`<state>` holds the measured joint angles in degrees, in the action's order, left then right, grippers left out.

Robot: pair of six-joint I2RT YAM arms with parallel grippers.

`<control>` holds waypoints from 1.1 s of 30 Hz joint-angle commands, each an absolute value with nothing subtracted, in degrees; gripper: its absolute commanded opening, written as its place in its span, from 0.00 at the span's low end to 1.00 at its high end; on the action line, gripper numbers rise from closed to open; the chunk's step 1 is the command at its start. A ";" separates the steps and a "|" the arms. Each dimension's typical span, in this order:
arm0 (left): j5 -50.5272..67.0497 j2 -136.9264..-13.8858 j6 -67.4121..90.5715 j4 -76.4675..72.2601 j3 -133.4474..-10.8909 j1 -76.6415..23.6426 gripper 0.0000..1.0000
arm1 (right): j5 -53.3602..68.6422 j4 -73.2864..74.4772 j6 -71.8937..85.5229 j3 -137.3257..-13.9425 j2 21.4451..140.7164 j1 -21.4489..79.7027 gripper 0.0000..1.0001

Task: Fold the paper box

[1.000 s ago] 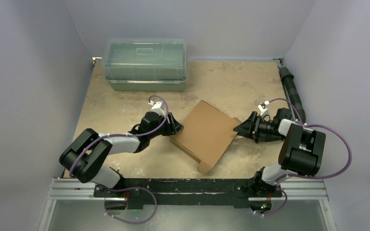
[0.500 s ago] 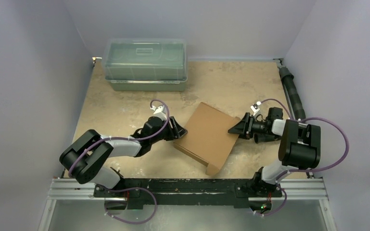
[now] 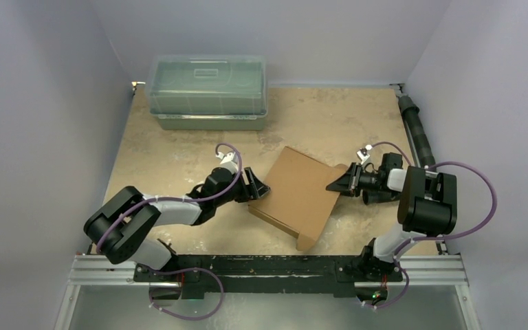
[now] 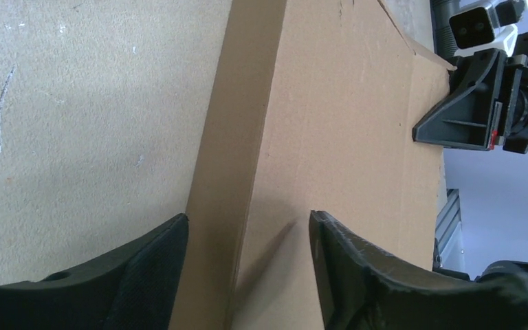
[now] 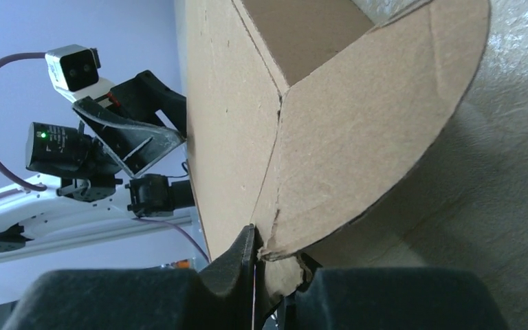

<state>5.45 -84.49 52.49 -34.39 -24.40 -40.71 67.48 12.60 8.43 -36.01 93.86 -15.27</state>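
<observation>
The box [image 3: 300, 194] sits mid-way across the counter [image 3: 179, 148]. The right claw [image 5: 276, 253] pinches its three-o'clock corner. The left claw [image 4: 247, 220] gapes wide astride the nine-o'clock edge. A one-sided tug could tear that thin corner.

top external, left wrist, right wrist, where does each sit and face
Top external: above, behind the bases, looking down on the plain brown cardboard paper box; both arms show.
Left wrist: on the left arm, looking past its open fingers straddling the box's wall.
Right wrist: on the right arm, its fingers pinching a flap.
Both wrist views share the box and the opposite arm.
</observation>
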 commanded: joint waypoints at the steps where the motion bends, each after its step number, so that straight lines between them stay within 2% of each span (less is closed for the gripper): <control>1: 5.77 -80.14 51.60 -33.15 -23.91 -41.13 0.69 | 61.80 13.89 5.12 -38.03 96.67 -15.02 0.15; 4: 4.69 -76.58 50.64 -30.28 -23.43 -41.06 0.78 | 63.00 16.35 3.33 -39.44 98.47 -15.20 0.20; 8: 4.47 -72.94 49.62 -27.47 -22.70 -40.96 0.84 | 65.33 21.17 -1.60 -41.57 99.90 -15.91 0.37; 19: 7.17 -71.72 51.38 -28.34 -20.58 -40.55 0.89 | 65.53 27.38 -7.24 -43.05 98.74 -17.51 0.40; 23: 7.64 -71.63 52.23 -29.26 -19.94 -40.22 0.90 | 67.64 31.52 -11.23 -44.31 99.13 -17.87 0.53; 25: 8.03 -71.63 52.68 -30.23 -19.56 -40.09 0.90 | 68.12 32.78 -12.39 -44.60 98.99 -18.37 0.56; 30: 8.76 -72.15 53.77 -32.32 -18.74 -39.78 0.90 | 68.42 33.70 -13.20 -44.37 98.50 -20.62 0.50; 33: 9.16 -72.08 54.03 -32.85 -18.49 -39.45 0.91 | 67.11 32.50 -11.17 -43.68 98.04 -21.13 0.39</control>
